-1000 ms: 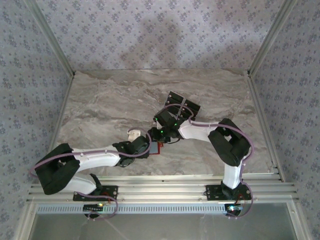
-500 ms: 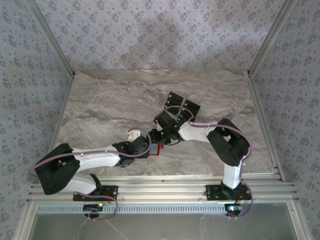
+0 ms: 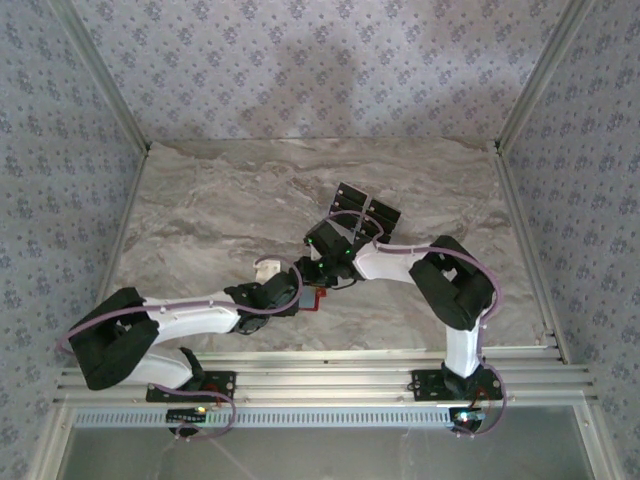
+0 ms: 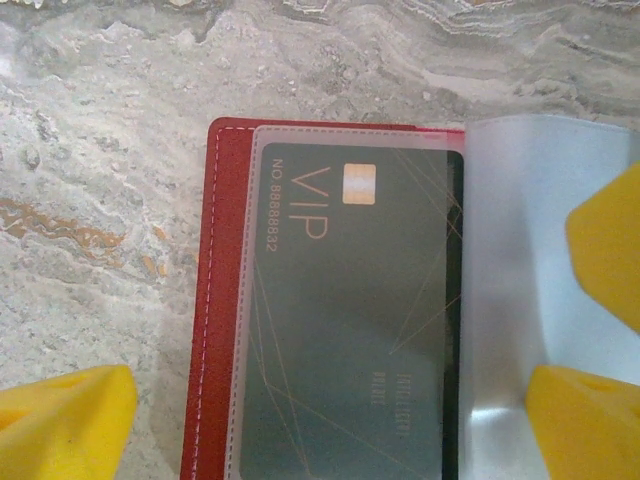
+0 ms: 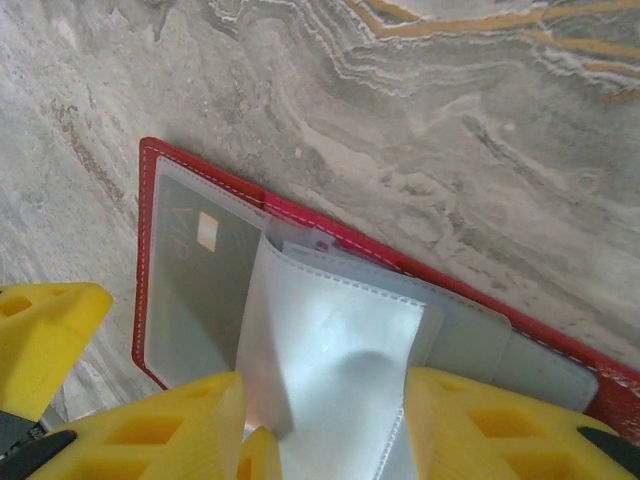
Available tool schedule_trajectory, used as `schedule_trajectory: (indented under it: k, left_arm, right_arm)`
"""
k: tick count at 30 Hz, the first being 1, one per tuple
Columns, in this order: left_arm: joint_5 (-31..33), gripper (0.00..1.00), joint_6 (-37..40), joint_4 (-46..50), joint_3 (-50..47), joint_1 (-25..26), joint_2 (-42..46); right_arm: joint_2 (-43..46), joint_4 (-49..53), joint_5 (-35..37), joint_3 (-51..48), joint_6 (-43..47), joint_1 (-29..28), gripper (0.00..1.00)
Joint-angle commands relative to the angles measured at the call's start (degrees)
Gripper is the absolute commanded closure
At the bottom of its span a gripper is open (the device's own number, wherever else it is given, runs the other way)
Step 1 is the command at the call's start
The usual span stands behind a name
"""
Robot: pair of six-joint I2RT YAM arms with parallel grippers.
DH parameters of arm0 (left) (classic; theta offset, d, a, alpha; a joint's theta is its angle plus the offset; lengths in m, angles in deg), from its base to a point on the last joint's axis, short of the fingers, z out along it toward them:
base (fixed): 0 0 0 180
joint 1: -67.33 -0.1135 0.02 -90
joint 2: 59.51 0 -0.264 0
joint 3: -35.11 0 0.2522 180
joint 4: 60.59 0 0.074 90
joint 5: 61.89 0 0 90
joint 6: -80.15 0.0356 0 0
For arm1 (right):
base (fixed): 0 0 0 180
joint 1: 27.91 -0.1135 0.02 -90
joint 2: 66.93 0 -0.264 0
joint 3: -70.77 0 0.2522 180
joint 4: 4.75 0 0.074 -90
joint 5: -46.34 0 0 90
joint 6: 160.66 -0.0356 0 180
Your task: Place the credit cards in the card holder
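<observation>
The red card holder (image 4: 222, 300) lies open on the marble, partly under the two wrists (image 3: 319, 298). One dark credit card (image 4: 350, 330) marked VIP sits inside its left clear sleeve (image 5: 195, 285). My left gripper (image 4: 325, 430) is open, its yellow fingers straddling the holder. My right gripper (image 5: 325, 425) is part open around a pale loose sleeve leaf (image 5: 335, 350), which bows up off the holder (image 5: 450, 280) between the fingers. A black rack with two columns of slots lies on the table behind the right wrist.
The marble tabletop (image 3: 200, 210) is fenced by aluminium rails and patterned walls. Both grippers meet near the middle front. The right gripper's finger (image 4: 610, 250) intrudes at the right of the left wrist view.
The right wrist has shifted slightly left and toward the front, uncovering more of the black rack behind it. The left arm has stayed still.
</observation>
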Motion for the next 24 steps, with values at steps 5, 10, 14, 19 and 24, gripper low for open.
schedule_trajectory:
  k: [5, 10, 14, 19, 24]
  left_arm:
    - [3.87, 0.00, 0.11, 4.52, 0.24, -0.17, 8.90]
    - [4.33, 0.00, 0.36, 6.77, -0.10, -1.84, 14.73]
    - [4.44, 0.00, 0.15, 7.82, -0.67, -2.72, 17.70]
    - [4.29, 0.00, -0.27, 8.08, -1.47, -3.36, 19.26]
    - [3.53, 0.00, -0.31, 7.44, -2.16, -3.47, 19.11]
  right_arm:
    - [-2.57, 1.96, -1.04, 2.05, -1.25, -1.14, 0.51]
    - [-3.13, 2.26, -1.17, 3.32, -1.39, -1.64, 0.52]
    - [-3.81, 2.75, -1.35, 4.54, -1.50, -2.00, 0.52]
    - [-4.94, 3.42, -1.43, 5.78, -1.60, -2.76, 0.52]
    - [-6.25, 4.05, -1.61, 9.10, -1.64, -3.50, 0.52]
